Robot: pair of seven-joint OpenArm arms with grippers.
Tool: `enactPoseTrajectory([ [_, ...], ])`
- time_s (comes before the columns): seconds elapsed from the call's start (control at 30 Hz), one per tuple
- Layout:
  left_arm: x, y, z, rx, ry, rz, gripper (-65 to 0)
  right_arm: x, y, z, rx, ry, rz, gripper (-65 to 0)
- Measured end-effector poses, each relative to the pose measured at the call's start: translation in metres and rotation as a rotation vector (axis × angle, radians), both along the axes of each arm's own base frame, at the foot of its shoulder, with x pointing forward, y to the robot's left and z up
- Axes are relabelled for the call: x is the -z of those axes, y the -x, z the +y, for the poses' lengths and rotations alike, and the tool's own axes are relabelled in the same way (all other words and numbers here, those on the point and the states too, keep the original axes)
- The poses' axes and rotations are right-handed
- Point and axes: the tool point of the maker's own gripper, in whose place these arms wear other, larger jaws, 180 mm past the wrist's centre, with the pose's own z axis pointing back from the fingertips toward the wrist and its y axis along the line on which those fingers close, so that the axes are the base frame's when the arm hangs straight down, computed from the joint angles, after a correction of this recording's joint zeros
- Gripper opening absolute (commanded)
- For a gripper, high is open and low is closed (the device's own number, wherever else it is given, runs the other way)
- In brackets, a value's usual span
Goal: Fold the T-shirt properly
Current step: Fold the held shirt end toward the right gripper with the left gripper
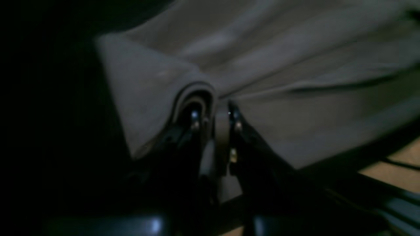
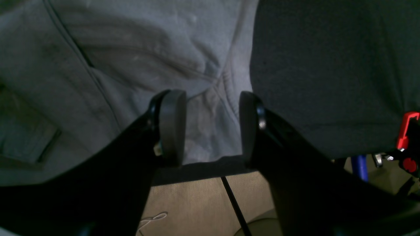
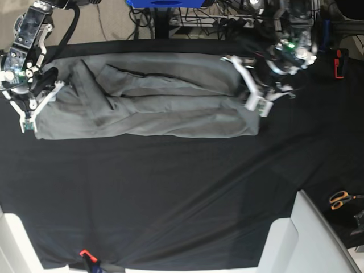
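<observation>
The grey T-shirt [image 3: 148, 108] lies as a long folded band across the far part of the black cloth [image 3: 170, 199]. At the band's right end, my left gripper [image 3: 254, 91] is shut on a fold of the T-shirt [image 1: 295, 65]. In the left wrist view the cloth wraps round one of the fingers [image 1: 194, 115] of that gripper [image 1: 215, 114]. At the band's left end, my right gripper [image 3: 35, 108] hovers open. Its pads [image 2: 172, 124] stand apart over a corner of the T-shirt [image 2: 115, 49], and the gripper [image 2: 210, 126] holds nothing.
Orange scissors [image 3: 340, 198] lie at the right edge. A white bin [image 3: 307, 239] stands at the front right. A red clamp [image 3: 85, 254] grips the cloth at the front edge, and another red clamp [image 2: 407, 131] sits by the table's far edge near the right arm.
</observation>
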Motion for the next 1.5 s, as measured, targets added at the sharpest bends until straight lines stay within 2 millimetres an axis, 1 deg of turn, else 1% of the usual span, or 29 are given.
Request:
enactPoseTrajectory([
  [0.07,-0.001,-0.003,-0.014,0.029,0.01,-0.003,-65.0,0.0,0.0,0.0,0.0,0.0,-0.001,-39.9],
  [0.17,-0.006,-0.016,-0.031,0.013,0.028,-0.029,-65.0,0.0,0.0,0.0,0.0,0.0,0.0,-39.9],
  [0.2,-0.007,-0.018,-0.039,0.028,0.035,-0.034,-65.0,0.0,0.0,0.0,0.0,0.0,-0.001,-39.9],
  [0.37,-0.006,-0.016,-0.071,0.106,0.071,-0.019,-65.0,0.0,0.0,0.0,0.0,0.0,0.0,-39.9],
  [0.5,-0.003,-0.028,-0.084,0.107,0.082,0.005,-65.0,0.0,0.0,0.0,0.0,-0.001,0.0,-39.9],
  [0.63,0.009,-0.024,-0.099,0.107,0.117,0.05,-65.0,0.0,0.0,0.0,0.0,0.0,-0.001,-39.9],
  [0.73,0.013,-0.03,-0.11,0.116,0.132,0.059,-65.0,0.0,0.0,0.0,0.0,0.0,-0.001,-39.9],
  [0.87,0.022,-0.024,-0.129,0.161,0.148,0.091,-65.0,0.0,0.0,0.0,0.0,0.001,0.0,-39.9],
  [0.97,0.027,-0.022,-0.134,0.162,0.156,0.112,-65.0,0.0,0.0,0.0,0.0,0.001,-0.001,-39.9],
  [1.1,0.026,-0.032,-0.14,0.166,0.165,0.106,-65.0,0.0,0.0,0.0,0.0,0.001,-0.001,-39.9],
  [1.33,0.025,-0.034,-0.144,0.165,0.174,0.106,-65.0,0.0,0.0,0.0,0.0,0.001,-0.001,-39.9],
  [1.37,0.025,-0.035,-0.145,0.166,0.176,0.105,-61.5,0.0,0.0,0.0,0.0,0.001,0.0,-39.9],
  [1.43,0.022,-0.034,-0.15,0.167,0.207,0.108,-49.0,0.0,0.0,0.0,0.0,0.001,0.0,-39.9],
  [1.5,0.017,-0.031,-0.162,0.182,0.257,0.111,-37.7,0.0,0.0,0.0,0.0,0.001,-0.002,-39.9],
])
